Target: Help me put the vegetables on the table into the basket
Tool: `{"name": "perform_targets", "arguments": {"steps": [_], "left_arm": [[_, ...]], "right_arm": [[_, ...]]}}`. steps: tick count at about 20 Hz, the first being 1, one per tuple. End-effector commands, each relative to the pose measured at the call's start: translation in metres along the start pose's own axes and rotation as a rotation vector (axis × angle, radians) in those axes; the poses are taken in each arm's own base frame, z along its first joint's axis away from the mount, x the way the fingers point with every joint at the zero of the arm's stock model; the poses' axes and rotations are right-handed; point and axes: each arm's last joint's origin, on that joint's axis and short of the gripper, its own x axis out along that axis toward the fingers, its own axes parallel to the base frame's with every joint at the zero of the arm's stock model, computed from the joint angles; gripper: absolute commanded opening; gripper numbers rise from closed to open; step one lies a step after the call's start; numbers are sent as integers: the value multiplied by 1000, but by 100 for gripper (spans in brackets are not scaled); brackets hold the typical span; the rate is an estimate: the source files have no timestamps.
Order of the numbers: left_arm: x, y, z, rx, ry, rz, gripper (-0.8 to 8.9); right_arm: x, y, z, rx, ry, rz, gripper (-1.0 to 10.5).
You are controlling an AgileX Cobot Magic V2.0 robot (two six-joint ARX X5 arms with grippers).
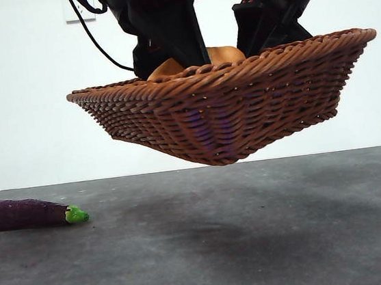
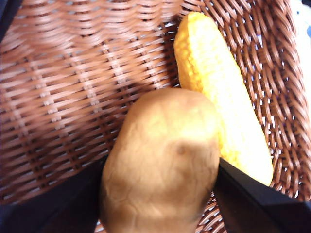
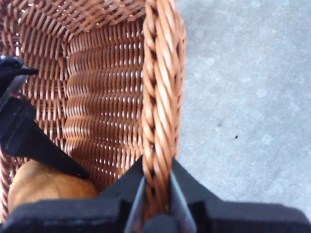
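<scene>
The eggplant (image 1: 23, 213) lay nearest on the dark speckled bench (image 1: 257, 245), at its left edge as the front view showed it, the one vegetable not yet in the basket (image 1: 228, 107). Beyond it and well above the bench the basket hung in the air, tilted, one end lower than the other. The right gripper (image 3: 156, 194) had its fingers clamped on the braided rim (image 3: 160, 97), and that single pinch seemed to carry the whole weight; a slip there would have dropped everything. Inside, the left gripper (image 2: 160, 170) had its fingers closed on the potato (image 2: 163, 160), which touched the corn (image 2: 218, 97) resting along the basket wall. The corn lay loose, so a steeper tilt could have let it slide toward the low side or over the flared edge. Releasing the potato might have jolted the basket against the thin rim grip. Whether the potato already rested on the weave was hard to tell from the blurred wrist view.
</scene>
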Motion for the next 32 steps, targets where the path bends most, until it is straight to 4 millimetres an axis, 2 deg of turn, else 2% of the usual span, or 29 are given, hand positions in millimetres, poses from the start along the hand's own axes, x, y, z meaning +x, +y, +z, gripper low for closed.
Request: {"name": "perform_targets", "arguments": {"steps": [1, 6, 8, 11, 14, 16, 18, 20, 22, 24, 27, 30, 32], "left_arm": [[6, 1, -1, -35, 18, -15, 450], [4, 1, -3, -77, 33, -12, 451], [-11, 1, -8, -71, 12, 13, 450], [-75, -4, -29, -71, -40, 253, 450], [-145, -5, -71, -166, -127, 487, 449], [-172, 4, -101, -296, -156, 573, 449], [-185, 21, -124, -464, -179, 619, 449], [-186, 41, -138, -574, -173, 632, 449], [-178, 66, -150, -816, -195, 619, 449], [-161, 90, -157, -1048, -189, 572, 448], [-128, 123, -164, -1236, -133, 495, 439], [-104, 140, -166, -1423, -101, 456, 438], [-96, 143, -164, -1519, -90, 478, 439]], "right_arm": [[5, -2, 1, 17, 3, 16, -11], [5, -2, 0, 17, 5, 16, -11], [5, -2, -1, 16, 14, 16, -11], [4, -4, -1, 21, 13, 15, -11], [1, -9, -1, 11, 3, 26, -11], [-3, -14, -1, 21, -12, 60, -11], [-7, -20, -2, 27, -23, 71, -11], [-11, -26, -4, 27, -23, 68, -11], [-14, -31, -5, 28, -29, 60, -11], [-17, -36, -5, 36, -43, 55, -11], [-17, -37, -4, 30, -59, 76, -11], [-17, -36, -4, 22, -59, 77, -11], [-17, -37, -4, 9, -60, 76, -11]]}}
